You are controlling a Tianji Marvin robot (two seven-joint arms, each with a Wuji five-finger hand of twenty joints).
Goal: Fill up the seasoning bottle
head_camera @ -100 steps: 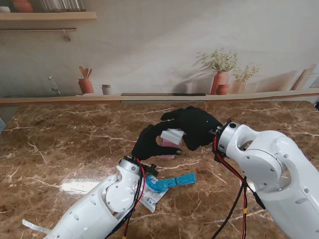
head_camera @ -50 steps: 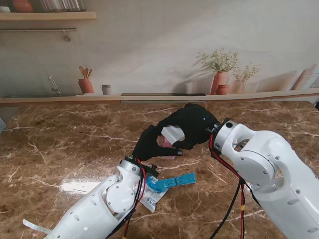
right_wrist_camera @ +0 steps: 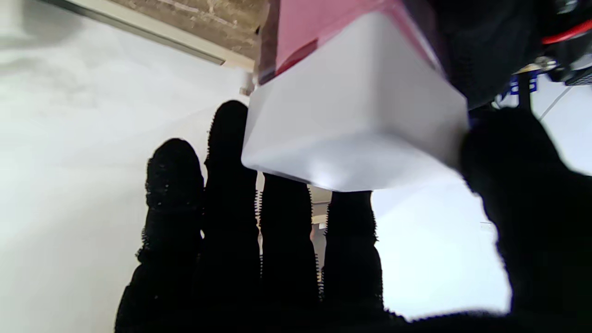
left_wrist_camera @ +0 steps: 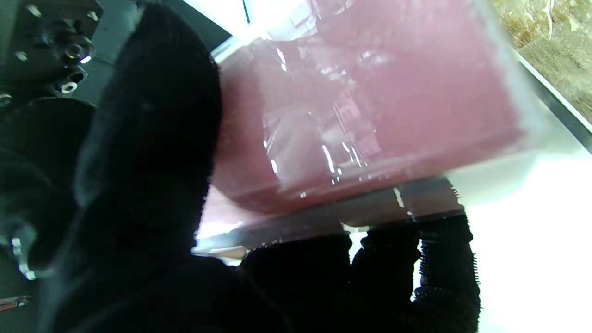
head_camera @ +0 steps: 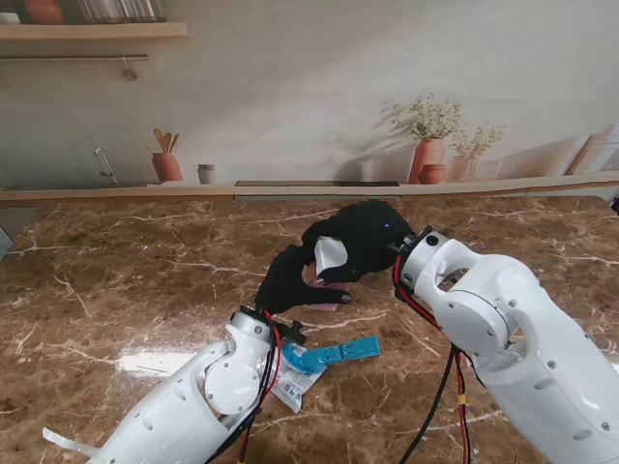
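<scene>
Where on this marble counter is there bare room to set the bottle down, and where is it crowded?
Bare marble lies to the left of the left hand, out to the counter edge, and also between both hands and the back wall ledge. It is crowded at the middle, where the right hand meets the seasoning bottle, and nearer to me around the blue scoop and sachet.

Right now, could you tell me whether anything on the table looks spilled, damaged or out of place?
No spill shows. One oddity: the blue scoop lies across a plastic packet beside the left arm, unused. Both robot hands grip the pink bottle, the left at its body, the right at its white cap.
</scene>
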